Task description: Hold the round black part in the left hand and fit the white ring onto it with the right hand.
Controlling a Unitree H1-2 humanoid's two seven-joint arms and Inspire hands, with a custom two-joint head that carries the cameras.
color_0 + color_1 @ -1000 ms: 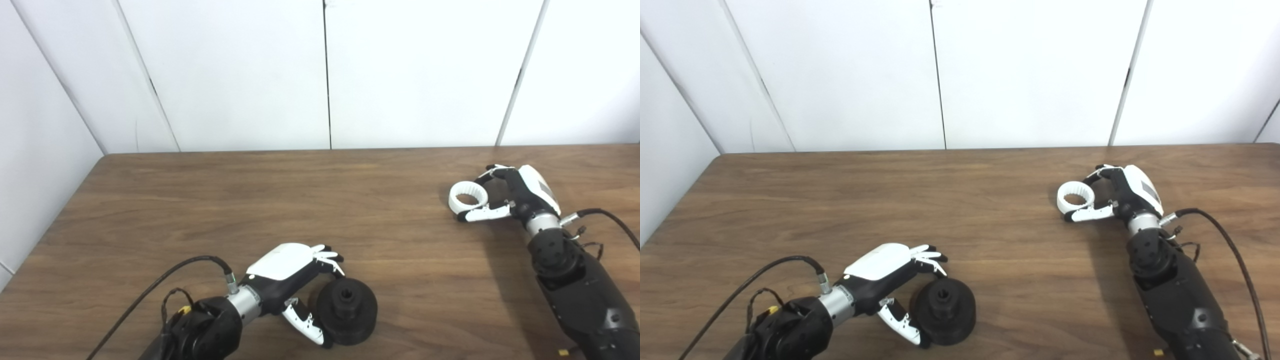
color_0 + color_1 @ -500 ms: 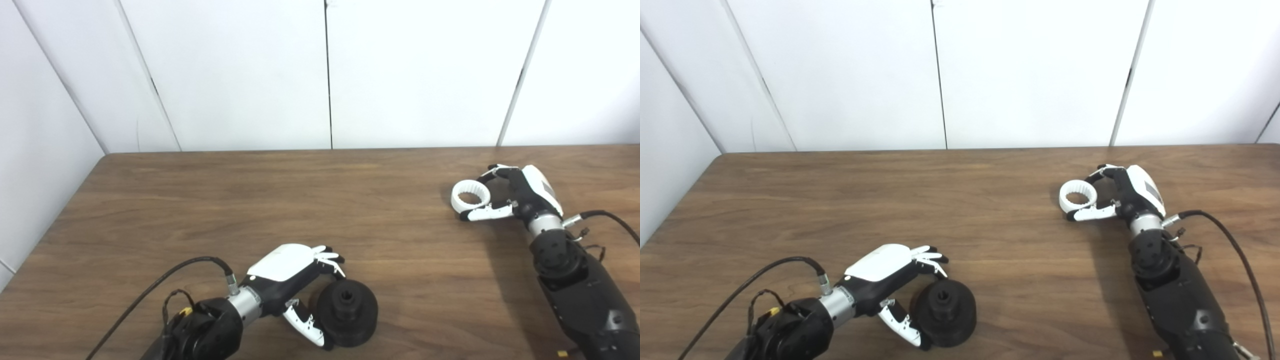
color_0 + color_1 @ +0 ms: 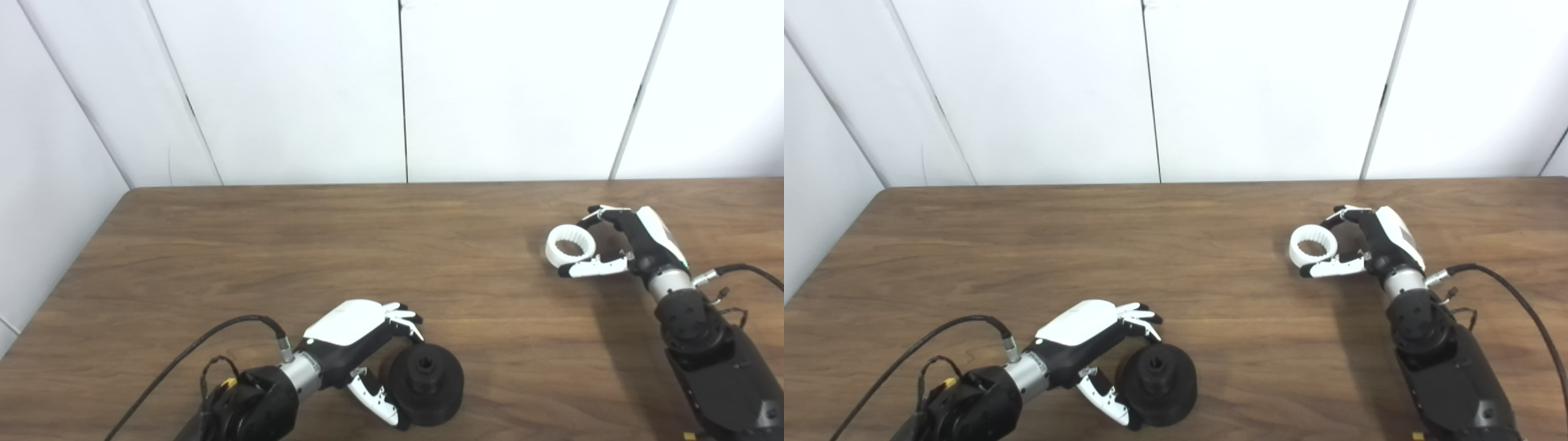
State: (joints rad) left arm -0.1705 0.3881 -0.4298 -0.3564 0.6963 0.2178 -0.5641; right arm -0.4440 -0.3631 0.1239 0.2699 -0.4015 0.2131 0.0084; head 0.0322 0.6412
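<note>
The round black part, a thick disc with a raised hub and a centre hole, rests on the wooden table near the front edge. My left hand wraps its left side, with the fingers over the far rim and the thumb against the near rim. Far to the right, my right hand pinches the white ring, toothed on its inside, between fingers and thumb. The ring hangs slightly above the table, its opening facing up. A wide stretch of table separates the ring from the black part.
A black cable loops off the left wrist, and another cable trails from the right wrist. White wall panels stand right behind the table's far edge. The table's left edge runs diagonally at the picture's left.
My right hand has carried the white ring a little to the left and toward me. The left hand and the black part have stayed where they were.
</note>
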